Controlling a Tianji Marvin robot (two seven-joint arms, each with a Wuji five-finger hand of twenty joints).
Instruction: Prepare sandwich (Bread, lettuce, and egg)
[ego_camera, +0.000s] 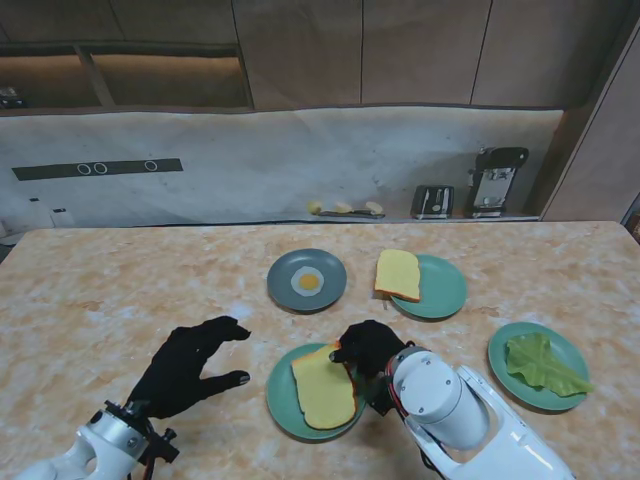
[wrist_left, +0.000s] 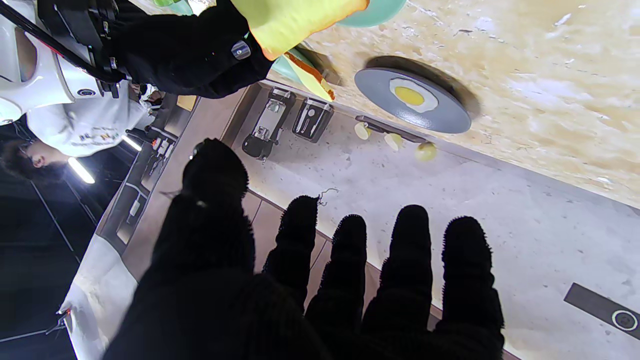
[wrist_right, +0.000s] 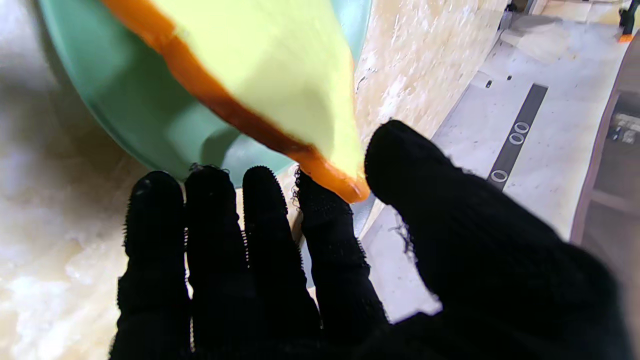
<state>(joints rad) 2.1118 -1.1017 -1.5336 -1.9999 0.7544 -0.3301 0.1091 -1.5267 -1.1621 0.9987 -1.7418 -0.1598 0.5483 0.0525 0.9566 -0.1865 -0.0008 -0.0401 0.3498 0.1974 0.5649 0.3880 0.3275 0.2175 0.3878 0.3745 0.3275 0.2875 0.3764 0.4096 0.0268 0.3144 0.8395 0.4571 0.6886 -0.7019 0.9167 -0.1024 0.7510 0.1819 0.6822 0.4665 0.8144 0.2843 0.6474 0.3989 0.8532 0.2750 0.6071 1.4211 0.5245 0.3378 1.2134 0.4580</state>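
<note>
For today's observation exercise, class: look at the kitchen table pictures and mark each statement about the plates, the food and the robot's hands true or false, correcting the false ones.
1. The fried egg lies on a grey plate. True.
2. The lettuce is stacked on a bread slice. False: it lies alone on the green plate at the right.
3. The right hand pinches a corner of the near bread slice. True.
4. The left hand holds the egg. False: it is open, holding nothing.
5. Only one bread slice is visible. False: a second slice rests on a farther plate.
</note>
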